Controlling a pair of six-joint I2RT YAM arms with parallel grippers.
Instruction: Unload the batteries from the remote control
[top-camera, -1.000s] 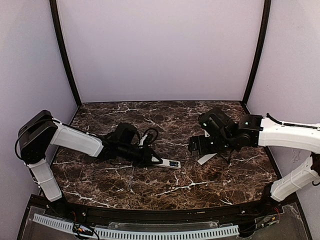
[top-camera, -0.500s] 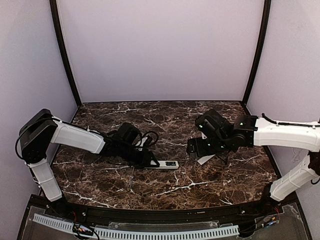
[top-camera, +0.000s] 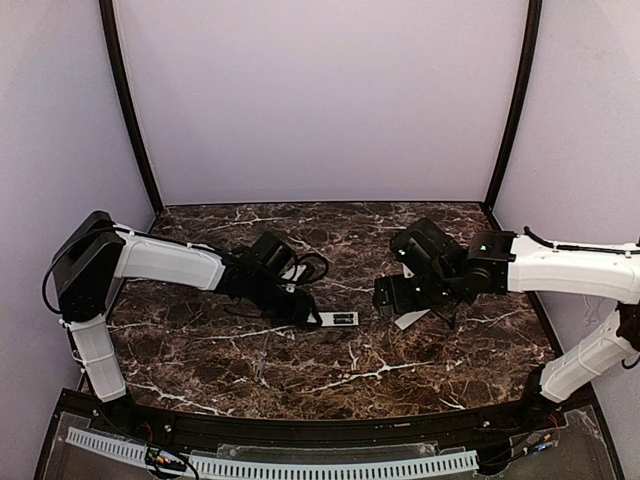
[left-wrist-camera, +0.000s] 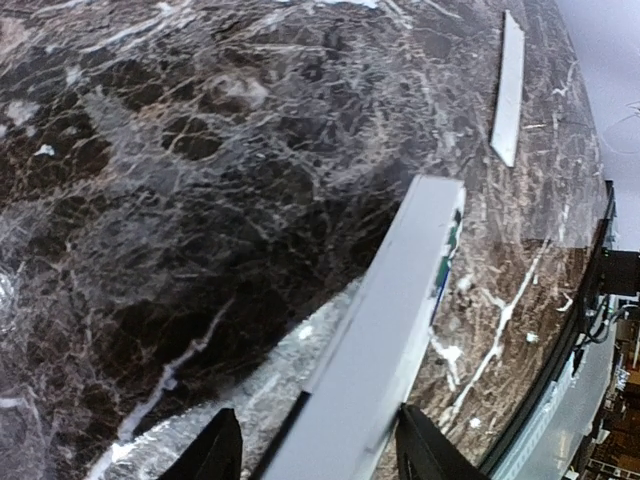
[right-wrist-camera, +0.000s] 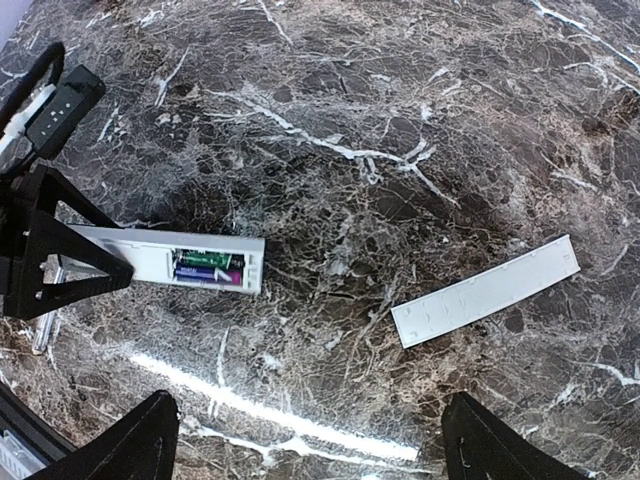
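Observation:
The white remote control (right-wrist-camera: 120, 253) stands on its long edge on the marble with its battery bay open and facing the near edge. Two batteries (right-wrist-camera: 205, 268), one green and one purple, sit side by side in the bay. My left gripper (top-camera: 305, 312) straddles the remote's closed end. In the left wrist view the remote control (left-wrist-camera: 390, 320) runs between the open fingers (left-wrist-camera: 218, 452), with a gap on the left side. My right gripper (right-wrist-camera: 305, 450) hovers open and empty over bare marble, between the remote and the cover.
The flat white cover strip (right-wrist-camera: 485, 293) lies loose on the marble to the right of the remote, below my right gripper (top-camera: 395, 297). Black frame posts and lilac walls ring the table (top-camera: 330, 385).
My left jaws have spread apart around the remote. The left arm has turned its gripper, and the remote has shifted slightly away from the near edge. The right arm edged left, then held still.

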